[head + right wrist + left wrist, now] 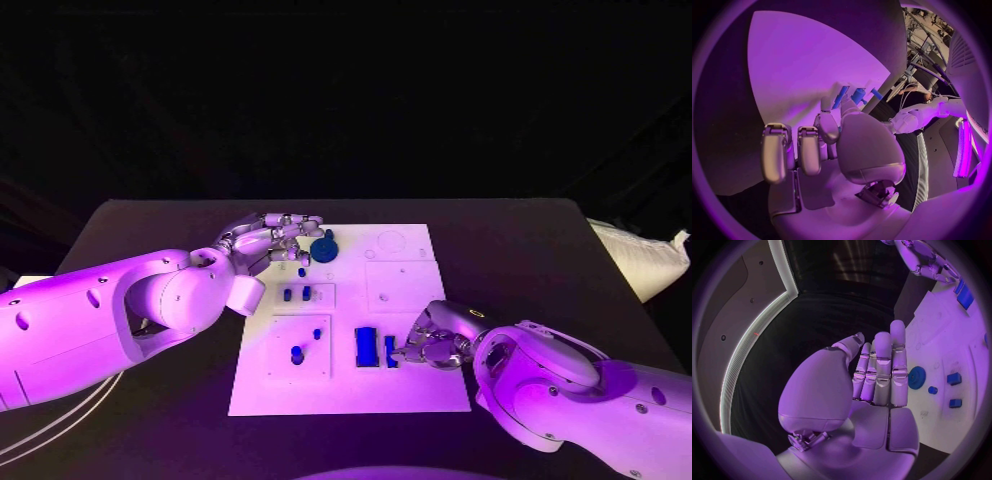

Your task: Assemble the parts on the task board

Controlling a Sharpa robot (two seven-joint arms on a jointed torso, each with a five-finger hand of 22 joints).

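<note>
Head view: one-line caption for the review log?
Left hand beside round blue part; right hand at task board's right edge.

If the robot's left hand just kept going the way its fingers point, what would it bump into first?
Probably the round blue part. The left hand hangs just beside it over the board, fingers aimed its way, though its height above the part is hard to judge.

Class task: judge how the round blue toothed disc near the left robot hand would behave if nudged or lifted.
The round blue toothed disc probably stays stiff and feels light, being small. Lying flat on the white task board, it likely slides; stood on edge, it might roll.
</note>
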